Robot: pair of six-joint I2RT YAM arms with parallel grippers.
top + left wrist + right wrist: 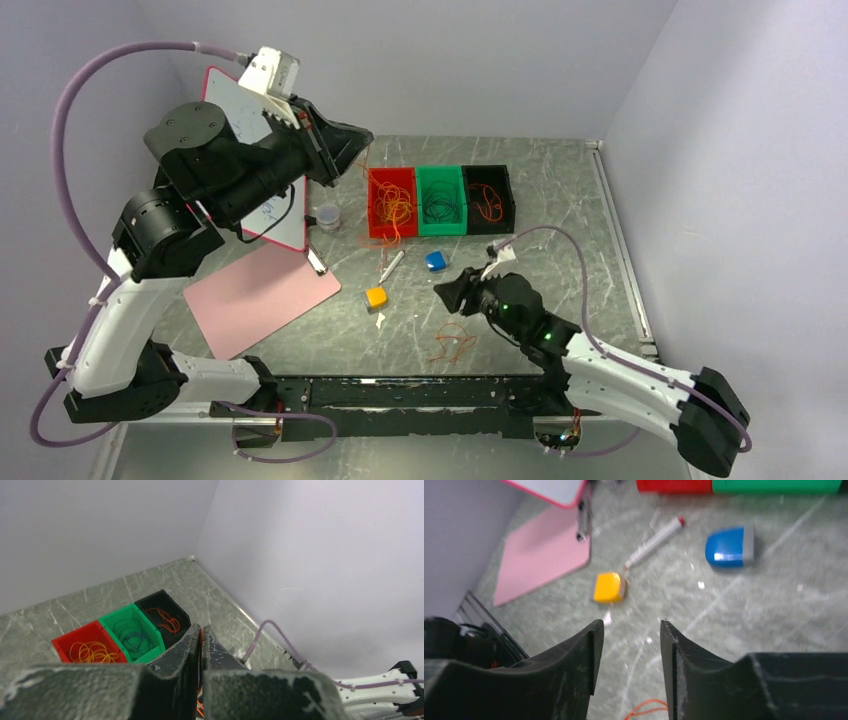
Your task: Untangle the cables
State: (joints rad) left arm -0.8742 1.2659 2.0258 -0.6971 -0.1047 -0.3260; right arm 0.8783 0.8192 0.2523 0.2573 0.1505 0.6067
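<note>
My left gripper (pixel 201 627) is raised high over the back left of the table (pixel 560 290), shut on a thin red-orange cable (pixel 201 640) pinched between its fingers. A faint strand of that cable (pixel 367 165) hangs from the left gripper (pixel 360 140) toward the red bin. A small tangle of orange cables (pixel 452 343) lies on the table near the front. My right gripper (pixel 448 290) hovers just behind it, open and empty. In the right wrist view a loop of those orange cables (pixel 649 706) shows below the right gripper (pixel 629 625).
Three bins stand at the back: red (pixel 379 205) with yellow-orange loops, green (pixel 441 229) with dark loops, black (pixel 505 200) with a red-orange loop. A marker (pixel 391 266), blue block (pixel 435 260), yellow block (pixel 376 297), clear cup (pixel 326 216), whiteboard (pixel 235 115) and pink sheet (pixel 260 295) lie left of centre.
</note>
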